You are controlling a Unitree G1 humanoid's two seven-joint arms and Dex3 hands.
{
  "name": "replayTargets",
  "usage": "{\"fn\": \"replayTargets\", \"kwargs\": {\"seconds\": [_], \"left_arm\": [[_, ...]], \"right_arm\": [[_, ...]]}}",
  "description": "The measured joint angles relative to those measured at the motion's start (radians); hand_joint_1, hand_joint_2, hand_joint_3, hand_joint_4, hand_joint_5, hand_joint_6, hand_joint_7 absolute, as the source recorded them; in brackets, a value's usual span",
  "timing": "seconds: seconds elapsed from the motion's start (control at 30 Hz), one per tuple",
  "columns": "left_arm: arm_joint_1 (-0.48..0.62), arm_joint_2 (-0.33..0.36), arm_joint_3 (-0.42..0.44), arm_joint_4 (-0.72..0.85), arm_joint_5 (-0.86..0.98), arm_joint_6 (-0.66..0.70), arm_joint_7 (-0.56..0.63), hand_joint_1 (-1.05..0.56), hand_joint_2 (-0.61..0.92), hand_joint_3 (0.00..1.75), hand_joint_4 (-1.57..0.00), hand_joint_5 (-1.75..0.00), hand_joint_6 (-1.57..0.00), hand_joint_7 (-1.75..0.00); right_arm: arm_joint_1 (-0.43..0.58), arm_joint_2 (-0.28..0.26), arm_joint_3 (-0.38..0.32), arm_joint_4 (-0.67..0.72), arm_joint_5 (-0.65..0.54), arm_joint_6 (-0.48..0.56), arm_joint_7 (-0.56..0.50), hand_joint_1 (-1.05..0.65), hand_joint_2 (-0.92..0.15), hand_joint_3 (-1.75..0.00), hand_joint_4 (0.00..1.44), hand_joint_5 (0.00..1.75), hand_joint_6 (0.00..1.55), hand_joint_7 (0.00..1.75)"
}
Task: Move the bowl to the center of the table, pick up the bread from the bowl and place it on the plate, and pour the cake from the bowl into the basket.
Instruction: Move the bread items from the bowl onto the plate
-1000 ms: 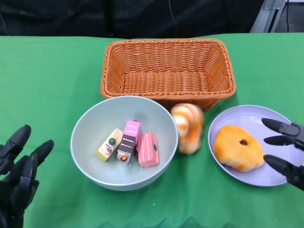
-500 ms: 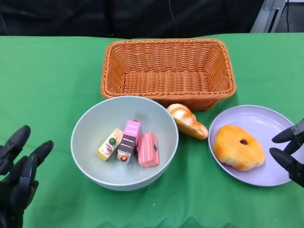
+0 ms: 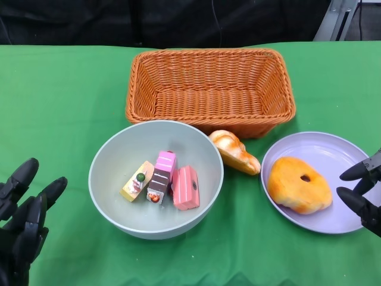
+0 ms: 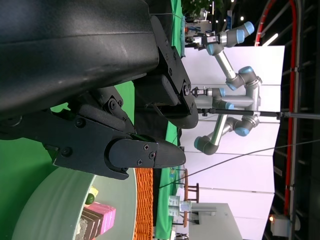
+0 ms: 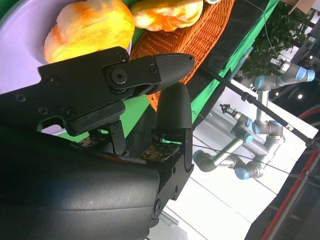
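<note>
On the table your bowl (image 3: pixel 156 177) sits central below the basket (image 3: pixel 211 89), one bread (image 3: pixel 298 185) is on the plate (image 3: pixel 333 156), another (image 3: pixel 234 151) lies between bowl and plate, cakes (image 3: pixel 162 180) unpoured, and your left hand (image 3: pixel 22 213) is part open and right hand (image 3: pixel 362 189) closed, both empty.

Both hands are matte black. The left hand (image 3: pixel 21 208) has thick, segmented fingers with rounded tips, and the right hand (image 3: pixel 362 190) has the same dark, pointed-oval fingertips. Up close, the right hand's rounded shell (image 5: pixel 75 200) looks smooth and slightly glossy, with flat angular finger links joined by round black screws. The left hand's fingers (image 4: pixel 145 155) carry small cross-head screws near the tip.
</note>
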Motion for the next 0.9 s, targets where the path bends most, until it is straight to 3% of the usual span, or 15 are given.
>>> {"fn": "replayTargets", "kwargs": {"seconds": [0.33,0.57,0.9], "left_arm": [[0.000,0.000,-0.001,0.000,-0.003,0.001,0.000,-0.47,0.92,0.29,-0.98,0.00,-0.85,0.00],[0.001,0.000,-0.001,0.000,0.000,0.001,0.000,-0.48,0.92,0.28,-0.99,-0.01,-0.86,-0.01],[0.002,0.000,-0.001,0.000,-0.005,0.001,-0.011,-0.47,0.92,0.28,-0.99,-0.01,-0.85,0.00]], "right_arm": [[-0.001,0.000,0.013,0.004,0.000,-0.002,0.016,-0.68,-0.92,-0.11,0.68,1.57,0.61,1.01],[-0.001,0.000,0.031,-0.005,0.028,-0.002,0.056,-0.66,-0.92,-0.09,0.65,1.50,0.63,0.84],[0.006,0.000,0.034,-0.049,0.035,0.028,0.077,-0.68,-0.92,-0.09,0.65,1.19,0.66,0.59]]}}
